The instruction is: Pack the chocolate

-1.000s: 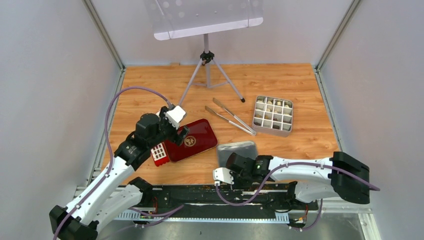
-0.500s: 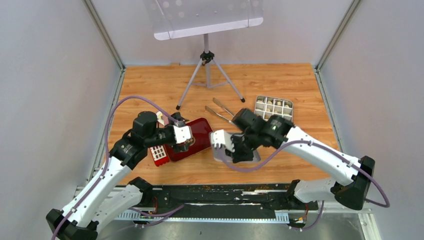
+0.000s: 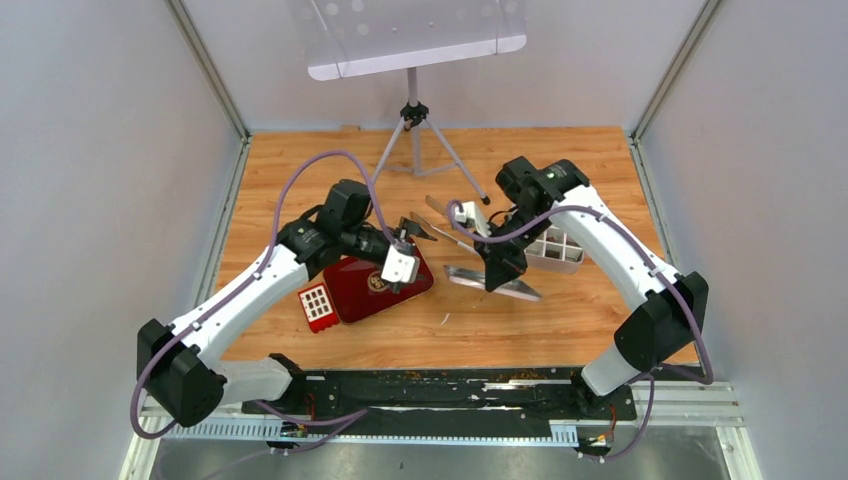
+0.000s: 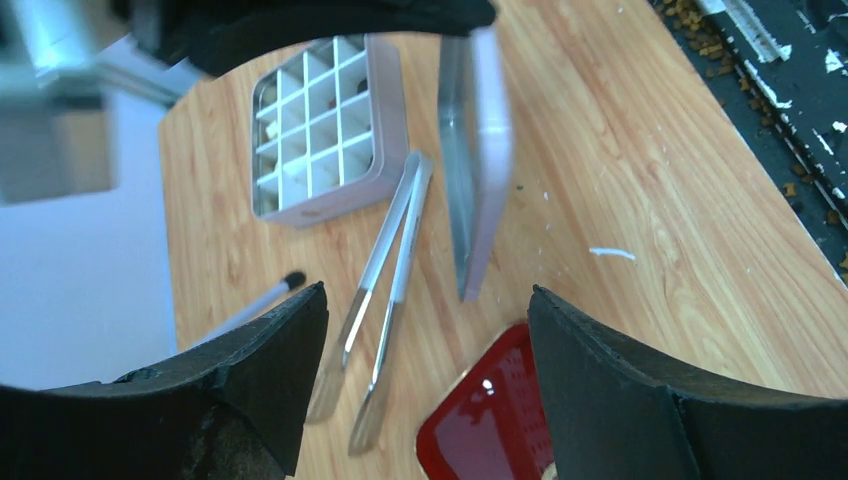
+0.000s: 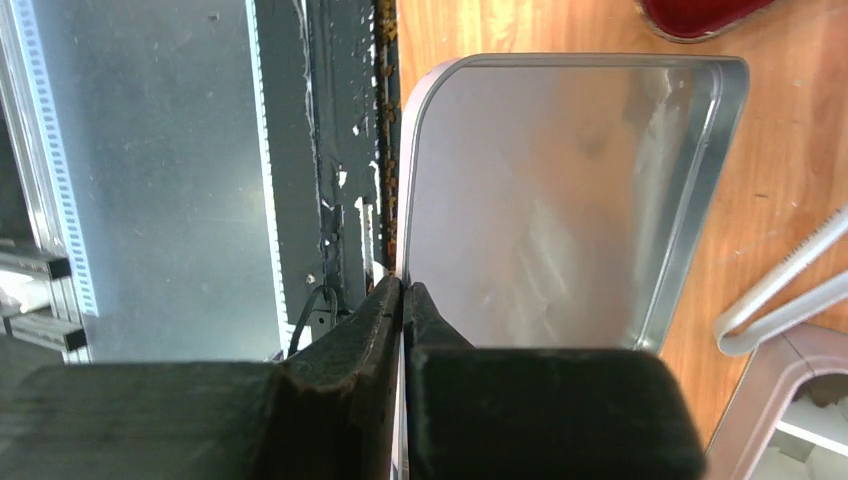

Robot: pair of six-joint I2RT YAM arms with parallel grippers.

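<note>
No words or numbers readable here; the glossy dark-red oblong tin shows only a gold emblem, too small to make out.

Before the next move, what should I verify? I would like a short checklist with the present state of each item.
1. Right gripper shut on silver lid rim: ok.
2. Lid level above the divided tin: not ok, it is tilted, beside the tin.
3. Left gripper open, empty: ok.
4. Tweezers outside the tin: ok.
5. All chocolate in compartments: cannot tell, cells too small.
</note>
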